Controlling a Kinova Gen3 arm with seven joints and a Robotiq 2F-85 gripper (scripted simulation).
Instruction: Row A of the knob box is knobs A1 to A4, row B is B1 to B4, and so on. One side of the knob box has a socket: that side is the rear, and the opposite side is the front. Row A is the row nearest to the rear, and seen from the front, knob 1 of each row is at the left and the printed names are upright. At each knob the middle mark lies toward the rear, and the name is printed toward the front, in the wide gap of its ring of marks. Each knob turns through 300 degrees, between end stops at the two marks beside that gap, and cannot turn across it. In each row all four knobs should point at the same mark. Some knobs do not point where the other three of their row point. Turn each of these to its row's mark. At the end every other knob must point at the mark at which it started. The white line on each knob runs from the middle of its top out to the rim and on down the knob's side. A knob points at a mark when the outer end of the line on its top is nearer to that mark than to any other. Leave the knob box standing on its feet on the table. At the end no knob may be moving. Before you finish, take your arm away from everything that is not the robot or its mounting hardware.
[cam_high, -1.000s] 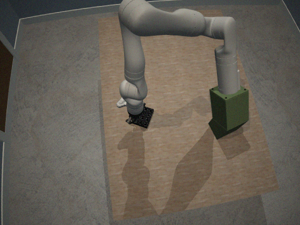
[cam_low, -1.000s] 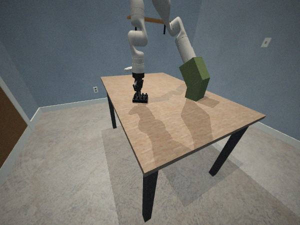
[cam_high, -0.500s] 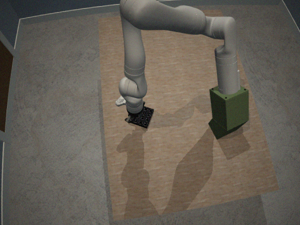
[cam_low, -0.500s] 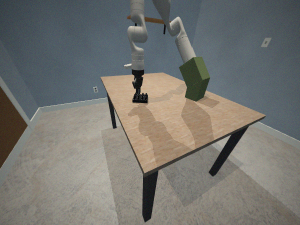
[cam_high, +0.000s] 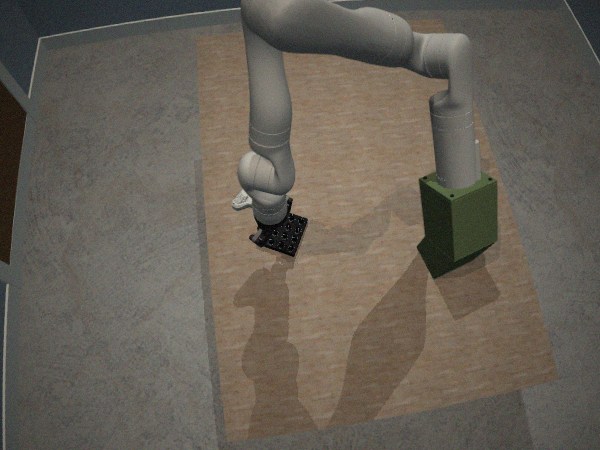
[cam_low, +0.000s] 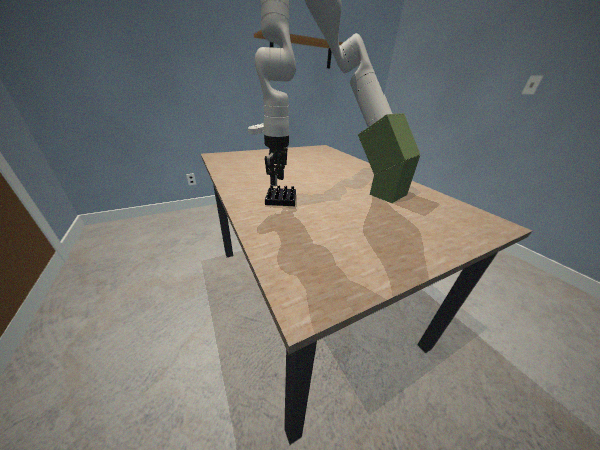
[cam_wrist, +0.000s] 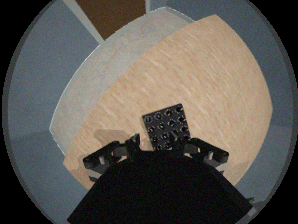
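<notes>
The black knob box (cam_high: 289, 235) (cam_low: 280, 196) (cam_wrist: 166, 127) stands on its feet on the wooden table (cam_high: 350, 125) (cam_low: 350, 240) (cam_wrist: 200, 63), near the table's left edge. Its knobs are too small here to read where they point. My gripper (cam_high: 259, 235) (cam_low: 274, 179) (cam_wrist: 154, 137) points straight down over one edge of the box, a little above the knobs. Its fingers stand apart and hold nothing. In the wrist view the two fingers flank the near edge of the box. In the top view the wrist hides most of the gripper and part of the box.
The arm's green base block (cam_high: 460, 220) (cam_low: 392, 155) stands on the table's right side, well away from the box. The table's left edge runs close by the box.
</notes>
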